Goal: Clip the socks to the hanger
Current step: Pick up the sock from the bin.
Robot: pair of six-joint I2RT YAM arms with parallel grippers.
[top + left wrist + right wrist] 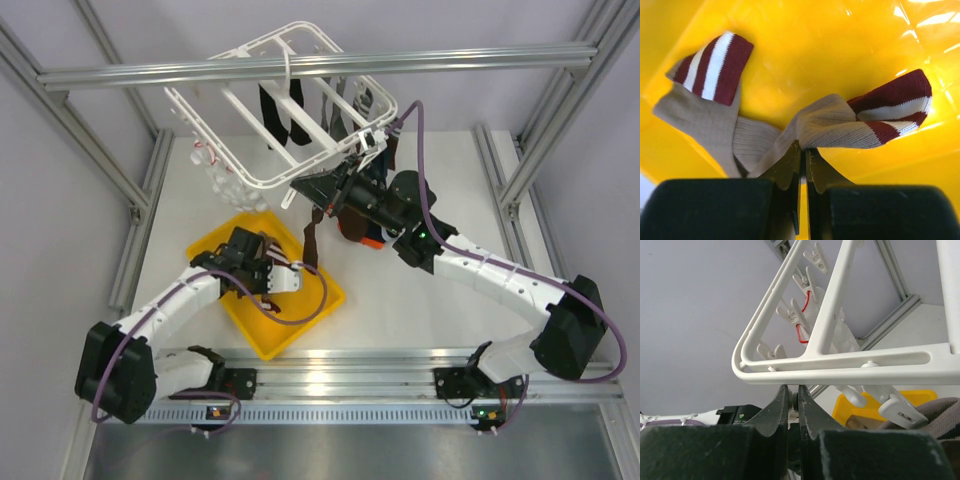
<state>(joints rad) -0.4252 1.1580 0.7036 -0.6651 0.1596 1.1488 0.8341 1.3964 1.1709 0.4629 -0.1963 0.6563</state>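
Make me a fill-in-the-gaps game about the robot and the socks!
1. The left claw pinches a beige fabric sock with maroon and white ____.
2. That sock lies in a ____ plastic tray.
3. The right claw is beside a corner of the ____ plastic drying hanger.
Missing words: stripes, yellow, white.

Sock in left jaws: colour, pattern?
Tan sock with maroon-and-white striped ends; clearest in left wrist view.
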